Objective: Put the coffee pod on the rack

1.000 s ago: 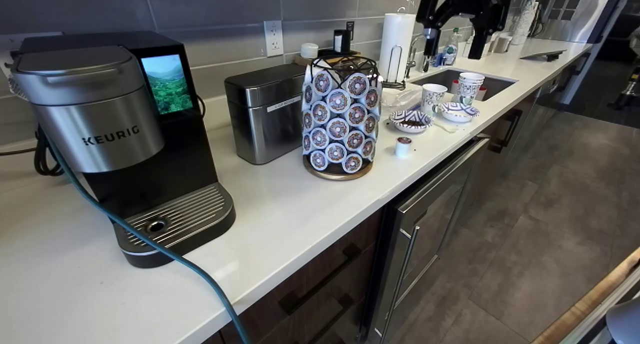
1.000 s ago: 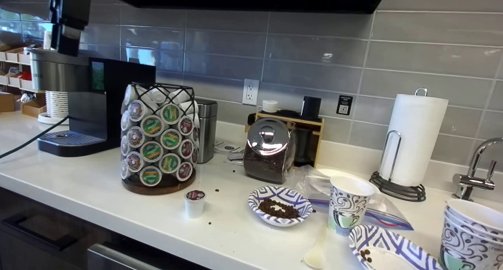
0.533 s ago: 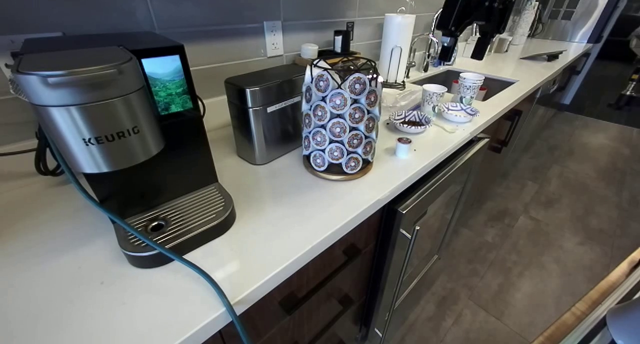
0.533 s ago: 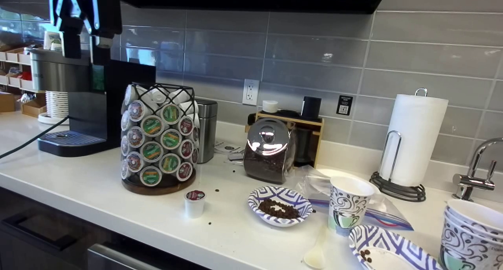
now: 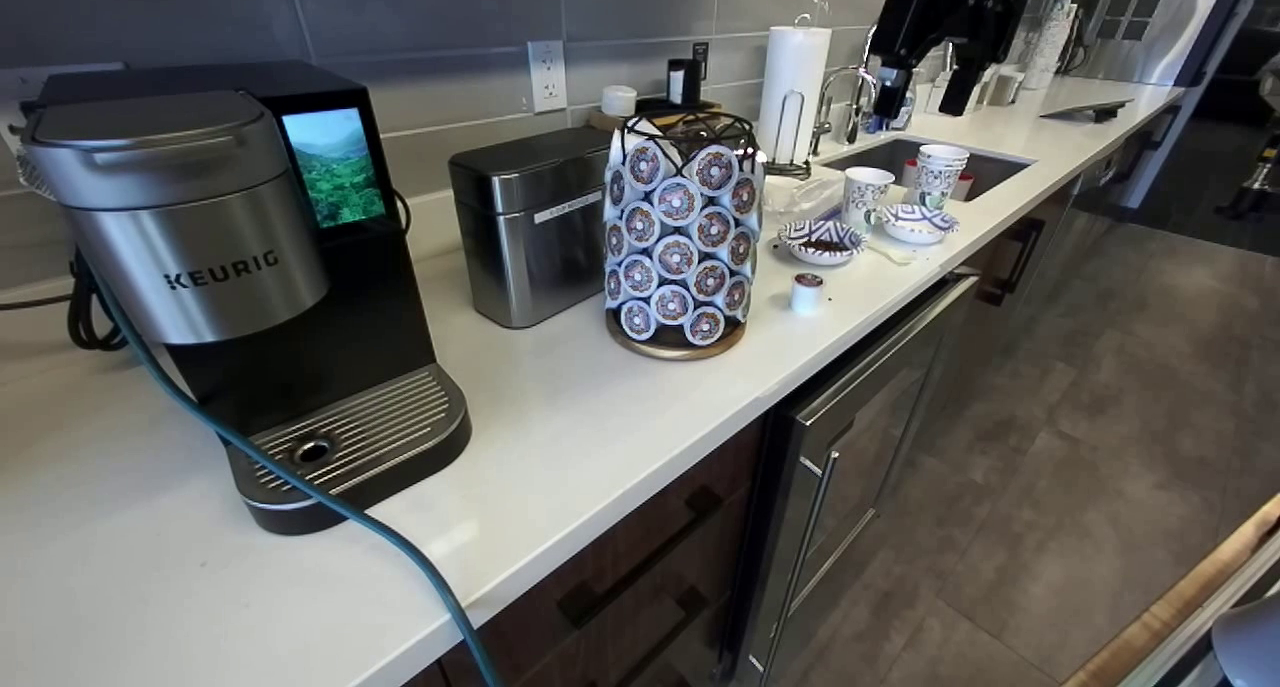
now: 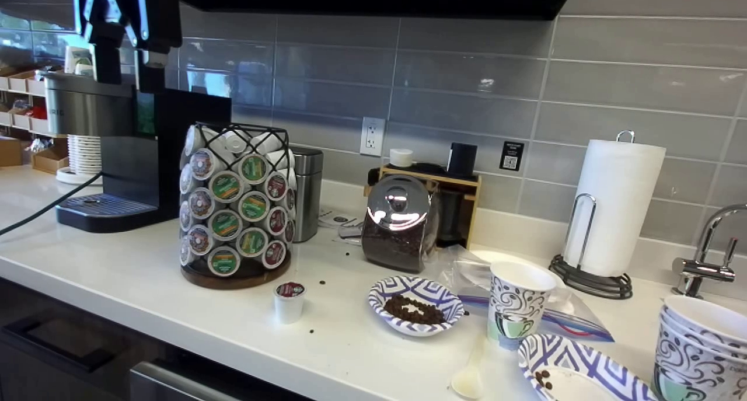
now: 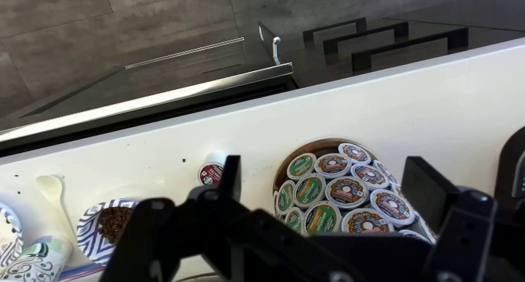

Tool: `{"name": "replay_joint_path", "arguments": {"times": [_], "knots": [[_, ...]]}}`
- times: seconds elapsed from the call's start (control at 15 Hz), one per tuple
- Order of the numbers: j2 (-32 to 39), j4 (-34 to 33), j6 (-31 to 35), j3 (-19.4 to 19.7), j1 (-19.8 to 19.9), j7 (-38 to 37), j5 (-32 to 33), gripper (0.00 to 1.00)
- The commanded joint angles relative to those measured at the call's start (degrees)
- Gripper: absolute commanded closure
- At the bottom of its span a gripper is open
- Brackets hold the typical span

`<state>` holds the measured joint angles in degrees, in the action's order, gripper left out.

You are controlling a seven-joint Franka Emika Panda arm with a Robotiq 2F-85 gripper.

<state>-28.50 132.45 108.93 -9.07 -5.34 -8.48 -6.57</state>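
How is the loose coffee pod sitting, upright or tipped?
Upright: in both exterior views, the coffee pod stands on the counter with its lid on top.

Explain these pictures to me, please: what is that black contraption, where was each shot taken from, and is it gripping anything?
That is the claw of a robot arm. Two cameras stand apart from the robot, viewing the counter from different places; a wrist camera looks down past the claw's spread fingers. On the counter are a Keurig coffee machine, a wire rack loaded with pods, and a bowl of coffee beans, among other things. One loose coffee pod stands upright beside the rack, apart from it. The claw is open and holds nothing; its job is to put that pod on the rack.
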Motion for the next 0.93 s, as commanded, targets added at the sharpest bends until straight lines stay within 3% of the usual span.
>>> {"name": "replay_joint_path", "arguments": {"times": [0.0,0.4,0.87], "knots": [[0.7,0.0,-0.2,0.7,-0.1,0.2,0.2,0.00],[1.9,3.2,3.3,5.4,-0.1,12.5,1.0,0.00],[2.3,12.1,19.4,12.4,-1.0,31.5,-1.1,0.00]]}}
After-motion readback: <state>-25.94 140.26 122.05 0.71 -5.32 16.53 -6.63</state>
